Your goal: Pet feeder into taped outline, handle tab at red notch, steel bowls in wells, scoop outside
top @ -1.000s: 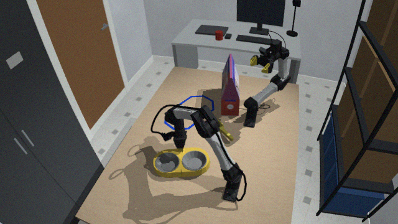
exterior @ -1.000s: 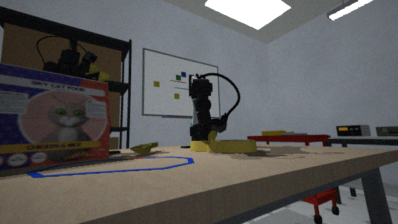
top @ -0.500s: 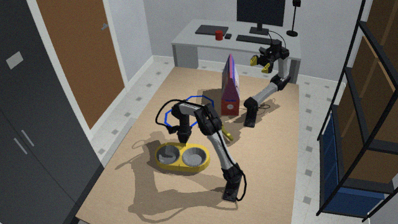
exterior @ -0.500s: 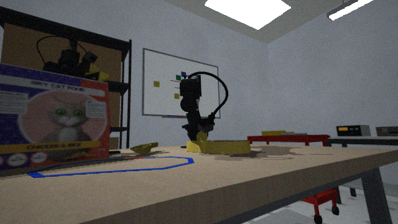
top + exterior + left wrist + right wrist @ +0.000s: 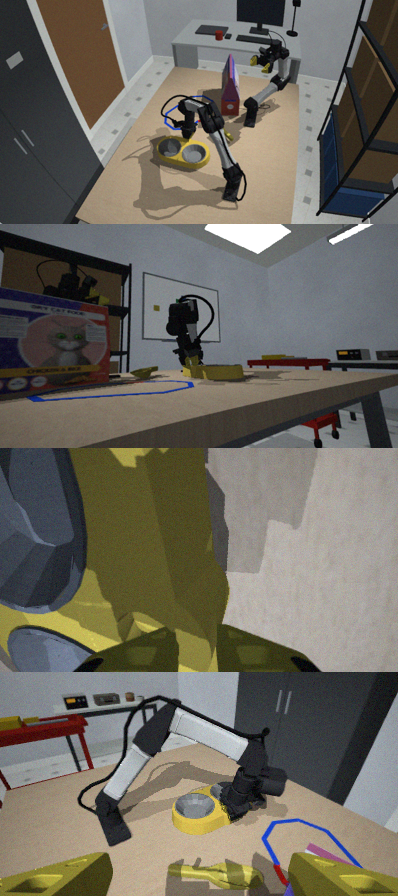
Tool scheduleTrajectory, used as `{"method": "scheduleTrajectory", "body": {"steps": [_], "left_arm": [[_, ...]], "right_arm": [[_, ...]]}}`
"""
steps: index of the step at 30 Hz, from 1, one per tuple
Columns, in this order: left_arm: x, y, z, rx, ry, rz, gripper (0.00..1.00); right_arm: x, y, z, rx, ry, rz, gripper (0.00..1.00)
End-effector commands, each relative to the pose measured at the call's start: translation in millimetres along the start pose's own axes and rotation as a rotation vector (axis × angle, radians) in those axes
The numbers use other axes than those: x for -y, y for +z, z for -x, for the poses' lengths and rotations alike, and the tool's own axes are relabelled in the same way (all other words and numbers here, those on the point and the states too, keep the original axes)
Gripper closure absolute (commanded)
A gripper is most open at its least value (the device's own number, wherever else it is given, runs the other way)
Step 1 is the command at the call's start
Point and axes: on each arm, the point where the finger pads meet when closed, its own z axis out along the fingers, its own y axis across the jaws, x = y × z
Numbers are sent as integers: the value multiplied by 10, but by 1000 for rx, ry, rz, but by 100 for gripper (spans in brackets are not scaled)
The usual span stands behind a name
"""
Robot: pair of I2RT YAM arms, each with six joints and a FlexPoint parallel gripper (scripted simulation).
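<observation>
The yellow pet feeder is on the table, wholly outside the blue taped outline. Two steel bowls sit in its wells and look level. My left gripper is shut on the feeder's handle tab, on the side facing the outline. The red notch is on the outline's near right side in the top view. The yellow-green scoop lies on the table outside the outline. My right gripper is open and empty, high above the table.
A tall cat food box stands right beside the outline, between it and the right arm. The left arm's links pass above the table between the feeder and the scoop. The table edge runs beyond the outline and feeder.
</observation>
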Motion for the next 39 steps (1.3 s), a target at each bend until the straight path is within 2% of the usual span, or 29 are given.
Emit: {"method": "scheduleTrajectory", "body": {"steps": [1,39], "left_arm": [[166,-6,78,50,90,9,94],[891,-237,9,199,563,13,94]], "right_arm": [[2,27,24,-3,-1,0,12],[2,27,24,-3,-1,0,12]]}}
